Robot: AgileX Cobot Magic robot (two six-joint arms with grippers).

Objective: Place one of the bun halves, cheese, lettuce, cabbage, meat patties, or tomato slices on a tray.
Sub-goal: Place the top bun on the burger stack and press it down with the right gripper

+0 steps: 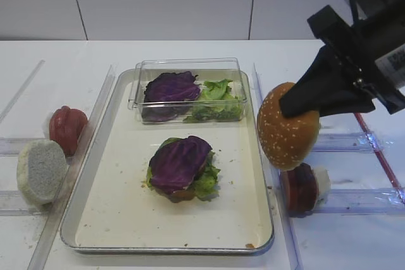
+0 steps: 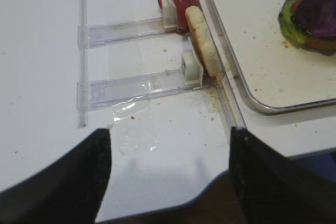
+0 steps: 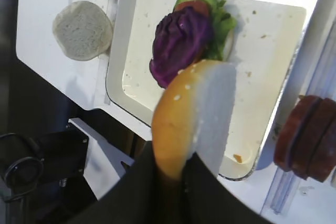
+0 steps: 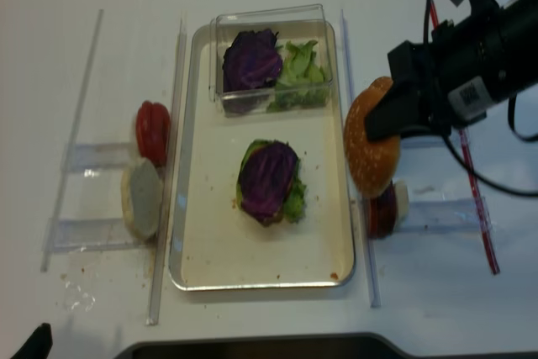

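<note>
My right gripper (image 1: 297,102) is shut on the sesame-seeded bun half (image 1: 288,134), holding it on edge in the air just past the right rim of the tray (image 1: 126,207). From the right wrist the bun half (image 3: 194,114) shows its golden crust and white cut face between the jaws of the gripper (image 3: 181,169). A stack sits mid-tray, with purple cabbage (image 1: 179,162) on lettuce (image 1: 207,183). My left gripper (image 2: 170,145) hangs open and holds nothing over the table's front left edge.
A clear plastic box (image 1: 190,90) of cabbage and lettuce stands at the tray's far end. Tomato slices (image 1: 66,128) and a pale bun half (image 1: 41,170) rest in clear racks on the left. Dark patties (image 1: 300,188) sit in the right rack under the held bun.
</note>
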